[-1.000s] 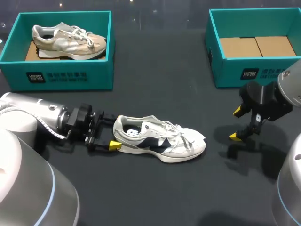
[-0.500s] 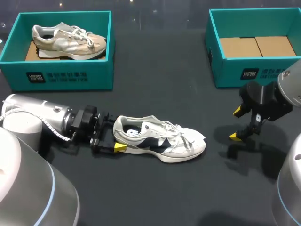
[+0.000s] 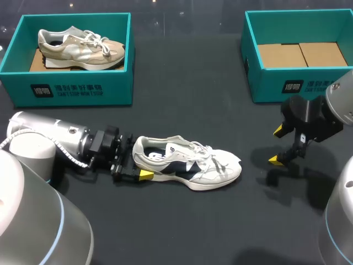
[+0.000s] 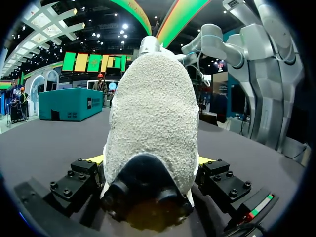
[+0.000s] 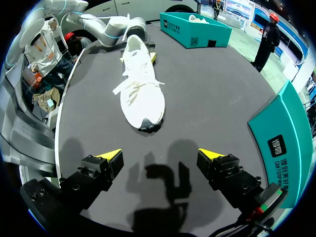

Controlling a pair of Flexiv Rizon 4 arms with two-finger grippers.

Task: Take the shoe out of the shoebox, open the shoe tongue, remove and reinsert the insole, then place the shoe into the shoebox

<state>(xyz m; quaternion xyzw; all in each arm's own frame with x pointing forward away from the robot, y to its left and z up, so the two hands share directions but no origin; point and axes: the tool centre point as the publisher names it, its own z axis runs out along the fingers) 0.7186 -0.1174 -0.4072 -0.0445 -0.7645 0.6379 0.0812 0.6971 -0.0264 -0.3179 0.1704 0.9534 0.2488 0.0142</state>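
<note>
Shoe (image 3: 187,165) stands on its sole on the table (image 3: 182,226), outside both boxes, with its heel between the fingers of the left pincer (image 3: 140,158). This pincer is wide, one yellow tip on each side of the heel, and I do not see them press it. The toe points away from it, toward the right pincer (image 3: 277,145), which hangs above the table, also wide and holding nothing, well apart from the toe. Farther, beyond the right pincer, is the right box (image 3: 292,85), with only cardboard inside. Beyond the left pincer is the left box (image 3: 71,88), holding a beige shoe (image 3: 80,47). I judge the taking-out is done and the opening of the tongue is in hand. The next move probably calls for the left pincer to close on the heel and steady it, so the right pincer can come to the laces and lift the tongue.
</note>
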